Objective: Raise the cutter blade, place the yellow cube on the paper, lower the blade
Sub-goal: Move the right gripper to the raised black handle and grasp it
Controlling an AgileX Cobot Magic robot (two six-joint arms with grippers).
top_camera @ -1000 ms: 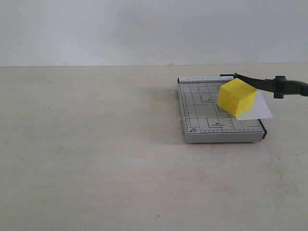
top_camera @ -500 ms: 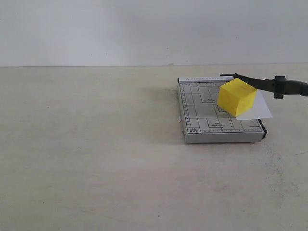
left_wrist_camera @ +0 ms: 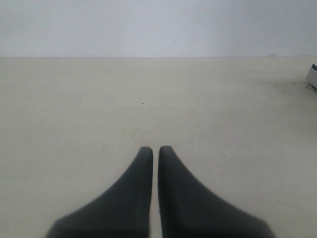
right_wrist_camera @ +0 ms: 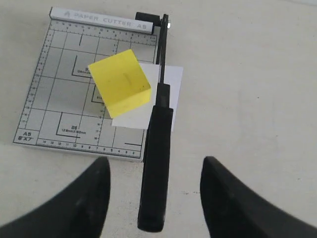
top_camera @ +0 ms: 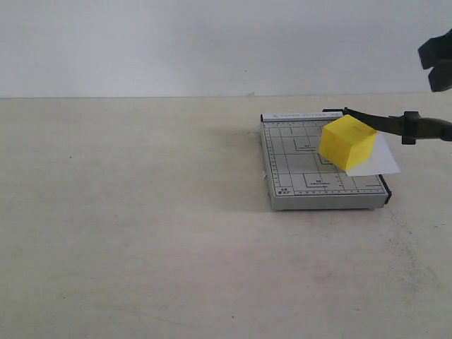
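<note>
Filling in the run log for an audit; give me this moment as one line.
yellow cube: on paper | cutter blade: raised, not yet lowered | right tool: open above blade handle | left tool: shut

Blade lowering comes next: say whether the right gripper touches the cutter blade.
Apart. Exterior view: the right gripper hangs well above the cutter blade, with a clear gap between them.

Matt yellow cube [right_wrist_camera: 121,82], thin white paper [right_wrist_camera: 163,94], smooth grey printed board [right_wrist_camera: 54,106], matt black blade handle [right_wrist_camera: 155,173]
</note>
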